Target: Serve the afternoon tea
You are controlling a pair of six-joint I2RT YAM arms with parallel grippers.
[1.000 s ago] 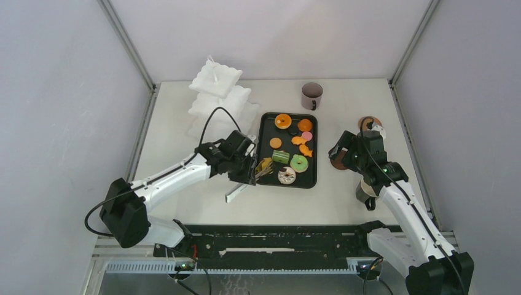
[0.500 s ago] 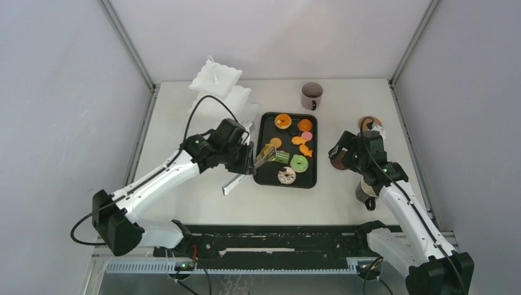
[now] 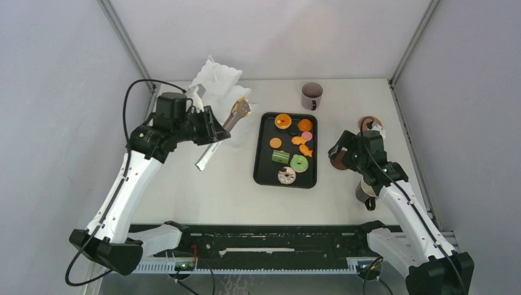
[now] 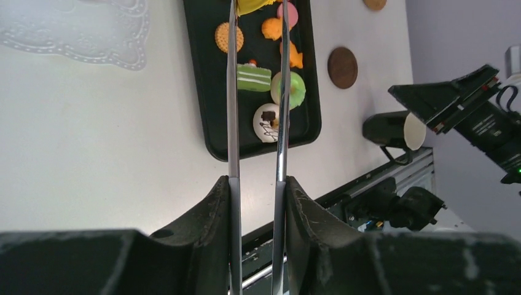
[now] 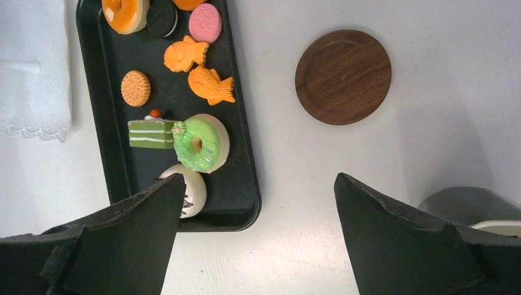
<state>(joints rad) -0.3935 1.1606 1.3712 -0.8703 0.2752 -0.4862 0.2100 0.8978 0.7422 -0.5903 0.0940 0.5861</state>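
Black tray (image 3: 314,172) rim between green doughnut (image 3: 299,163) and tabletop (image 3: 325,190)

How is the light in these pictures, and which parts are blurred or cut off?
Top view: even light; the white stand nearly blends into the pale table. Left wrist view: the left fingers are blurred, the tray is sharp, the yellow pastry in the tongs is cut by the top edge. Right wrist view: the right fingers are blurred, the wooden coaster crisp.

Black tray (image 3: 263,175), white tiered stand (image 3: 218,74), wooden coaster (image 5: 343,77), metal tongs (image 4: 232,123)
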